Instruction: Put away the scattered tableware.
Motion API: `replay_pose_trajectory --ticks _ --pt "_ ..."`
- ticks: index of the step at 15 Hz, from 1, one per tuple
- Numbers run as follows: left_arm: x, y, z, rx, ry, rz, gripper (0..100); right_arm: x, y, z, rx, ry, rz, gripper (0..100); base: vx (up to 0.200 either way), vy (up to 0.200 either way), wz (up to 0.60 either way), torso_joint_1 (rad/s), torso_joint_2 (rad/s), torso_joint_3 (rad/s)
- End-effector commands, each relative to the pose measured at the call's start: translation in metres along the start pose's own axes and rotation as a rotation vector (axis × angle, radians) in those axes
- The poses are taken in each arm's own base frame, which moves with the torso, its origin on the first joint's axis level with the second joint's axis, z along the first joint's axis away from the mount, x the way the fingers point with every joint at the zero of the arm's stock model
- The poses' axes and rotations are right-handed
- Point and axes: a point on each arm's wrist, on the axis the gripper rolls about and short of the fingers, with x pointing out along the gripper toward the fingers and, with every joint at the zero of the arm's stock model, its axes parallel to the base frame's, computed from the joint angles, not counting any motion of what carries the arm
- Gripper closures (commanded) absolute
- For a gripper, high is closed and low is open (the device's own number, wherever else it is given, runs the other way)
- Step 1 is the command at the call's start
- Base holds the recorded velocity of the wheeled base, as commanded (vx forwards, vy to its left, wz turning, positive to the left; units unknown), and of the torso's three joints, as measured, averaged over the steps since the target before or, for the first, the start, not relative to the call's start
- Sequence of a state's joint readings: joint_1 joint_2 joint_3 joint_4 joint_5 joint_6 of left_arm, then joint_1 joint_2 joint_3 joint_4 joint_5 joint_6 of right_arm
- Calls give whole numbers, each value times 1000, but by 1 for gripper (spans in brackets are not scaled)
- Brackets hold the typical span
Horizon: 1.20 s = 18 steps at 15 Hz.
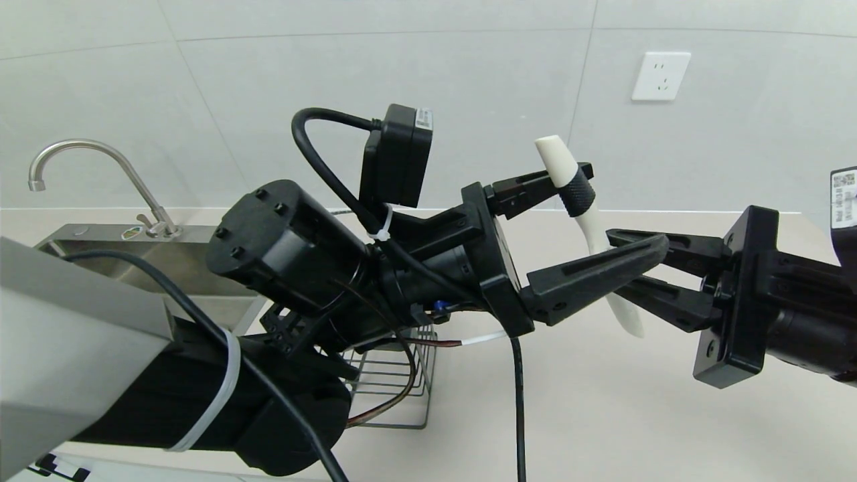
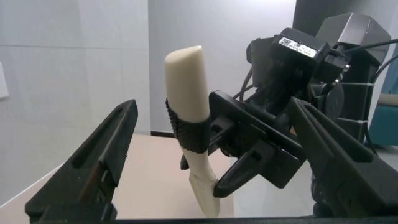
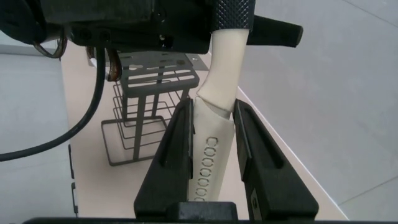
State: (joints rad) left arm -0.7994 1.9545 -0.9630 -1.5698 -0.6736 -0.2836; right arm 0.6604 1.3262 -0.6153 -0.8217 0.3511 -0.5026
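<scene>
With the right gripper pinching the utensil, the wide-open left gripper should close squarely on its black band.

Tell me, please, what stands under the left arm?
A wire rack on the counter. The arm covers its upper part in the head view, so its contents cannot be fully seen.

My right gripper is showing matte black all over, and my left gripper is showing the same black. The utensil is looking cream-white, wearing a black knurled band around its handle and carrying a row of small oval rings down its blade. The worktop is showing pale beige, the wire rack dark grey
</scene>
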Motion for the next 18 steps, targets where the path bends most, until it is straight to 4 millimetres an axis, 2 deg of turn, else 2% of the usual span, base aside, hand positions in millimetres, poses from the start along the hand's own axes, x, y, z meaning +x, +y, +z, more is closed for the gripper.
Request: replay_pose_trajectory --ticks 1,9,10,15,18 --pt "0 0 0 0 0 0 100 1 -1 1 0 -4 -1 100 0 0 0 0 0 0" --pt "-1 0 2 5 -4 10 100 8 -5 2 0 -8 -2 100 0 0 0 0 0 0" --pt "-1 1 2 6 -7 19 100 9 -4 1 1 -5 0 0 0 0 0 0 0 0" --pt "-6 9 7 26 -34 116 100 1 7 -15 24 60 18 0 0 0 0 0 0 0" --pt "-14 18 10 45 -46 198 100 -2 6 -13 63 61 -5 0 0 0 0 0 0 0"
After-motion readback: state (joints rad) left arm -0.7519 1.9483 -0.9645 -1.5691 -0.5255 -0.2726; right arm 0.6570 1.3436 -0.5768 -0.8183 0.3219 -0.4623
